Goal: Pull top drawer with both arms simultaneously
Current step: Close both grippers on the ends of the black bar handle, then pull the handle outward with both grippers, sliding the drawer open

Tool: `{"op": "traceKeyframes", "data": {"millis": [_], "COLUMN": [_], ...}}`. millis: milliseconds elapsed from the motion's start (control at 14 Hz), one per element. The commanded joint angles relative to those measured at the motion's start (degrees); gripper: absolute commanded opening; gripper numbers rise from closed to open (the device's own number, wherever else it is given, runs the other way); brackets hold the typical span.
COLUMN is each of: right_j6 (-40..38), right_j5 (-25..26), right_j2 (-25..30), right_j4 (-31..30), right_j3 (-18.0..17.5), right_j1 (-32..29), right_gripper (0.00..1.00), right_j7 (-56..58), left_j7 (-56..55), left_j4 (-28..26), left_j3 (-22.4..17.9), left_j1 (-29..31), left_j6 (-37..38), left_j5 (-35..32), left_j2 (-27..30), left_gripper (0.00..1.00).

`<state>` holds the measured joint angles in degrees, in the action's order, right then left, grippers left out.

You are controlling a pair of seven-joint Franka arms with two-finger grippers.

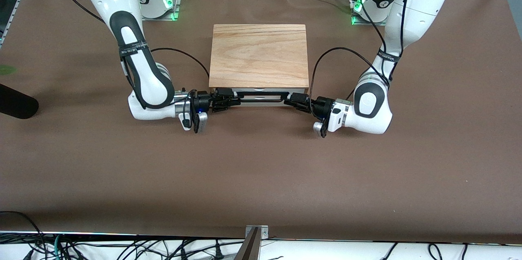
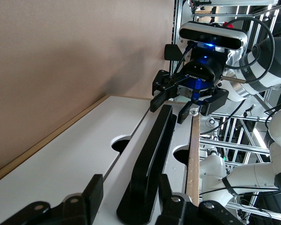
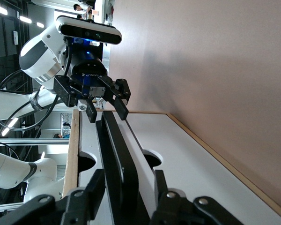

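This is a robot lab. Two white robot arms (image 1: 138,47) are bolted to a big table (image 1: 261,178) with a brown cover. Green lights (image 1: 173,17) glow at their bases. Lots of black cables (image 1: 122,247) hang below the near edge. Metal frames (image 2: 234,140) and ceiling lights (image 3: 30,20) fill the room.

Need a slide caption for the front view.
Left gripper and right gripper straddle opposite ends of the top drawer's handle; drawer not yet pulled.
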<state>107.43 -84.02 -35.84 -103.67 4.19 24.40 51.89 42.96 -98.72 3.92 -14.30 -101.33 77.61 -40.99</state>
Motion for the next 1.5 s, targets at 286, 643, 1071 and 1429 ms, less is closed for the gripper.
{"op": "traceKeyframes", "data": {"millis": [286,643,1071,1429], "right_j6": [-1.6,-2.5,-2.5,-1.7], "right_j5": [-1.4,-1.4,-1.2,-1.2], "right_j2": [0.4,0.4,-4.9,-11.0], "right_j4": [-0.8,0.0,9.6,21.1], "right_j3": [0.2,0.3,0.4,0.4], "right_j1": [-0.5,-1.2,-2.2,-3.0], "right_gripper": [0.06,0.01,0.01,0.01], "right_j7": [1.5,1.3,0.1,-3.7], "left_j7": [2.7,2.7,1.8,0.8], "left_j4": [-1.6,-1.2,3.5,14.3], "left_j3": [0.4,0.5,0.4,0.3], "left_j1": [-1.4,-1.3,0.3,2.0], "left_j6": [-1.8,-1.8,-1.8,-1.8], "left_j5": [2.7,2.7,2.4,2.2], "left_j2": [1.5,1.3,-1.3,-9.1], "left_gripper": [0.18,0.0,0.0,0.0]}}
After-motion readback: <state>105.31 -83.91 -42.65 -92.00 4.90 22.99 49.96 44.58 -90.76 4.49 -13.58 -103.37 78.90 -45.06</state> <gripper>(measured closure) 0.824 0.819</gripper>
